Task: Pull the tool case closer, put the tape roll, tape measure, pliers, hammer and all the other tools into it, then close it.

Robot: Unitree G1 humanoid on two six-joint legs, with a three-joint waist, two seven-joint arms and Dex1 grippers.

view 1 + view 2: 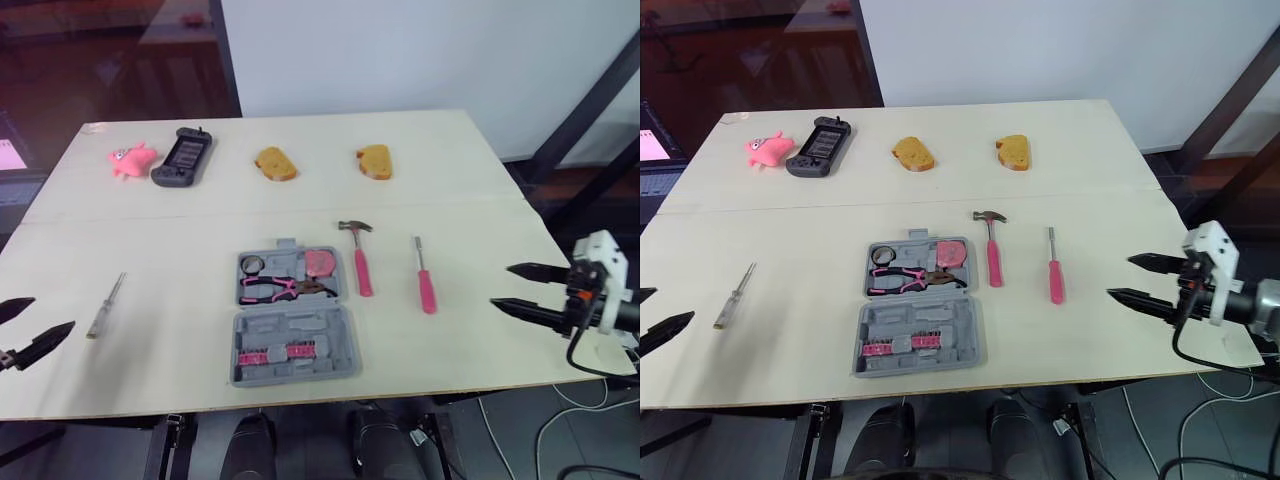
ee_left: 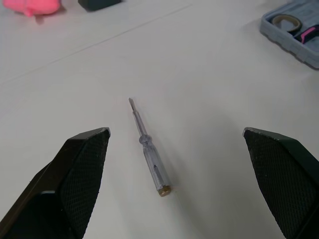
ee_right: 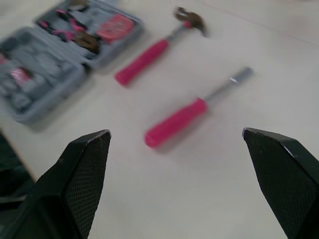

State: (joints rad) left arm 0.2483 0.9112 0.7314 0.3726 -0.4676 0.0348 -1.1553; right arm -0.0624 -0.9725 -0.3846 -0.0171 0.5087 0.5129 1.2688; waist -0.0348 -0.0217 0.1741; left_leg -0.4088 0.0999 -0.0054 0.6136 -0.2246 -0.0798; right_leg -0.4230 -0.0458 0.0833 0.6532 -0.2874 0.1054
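The grey tool case (image 1: 300, 325) lay open mid-surface (image 1: 180, 230) near the front edge, holding pink-handled pliers (image 1: 275, 290), tape roll (image 1: 252, 265) and tape measure (image 1: 320, 264). The left pincer (image 1: 54, 312) and right pincer (image 1: 500, 286) gaped wide, empty.

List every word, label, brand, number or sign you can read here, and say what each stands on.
No text reads legibly in any view.
Tape measure in the tool case: any label on its pink face is too small to read.
Dark handheld device: nothing legible on its front.
Hammer, pink screwdriver, clear screwdriver: no markings visible.
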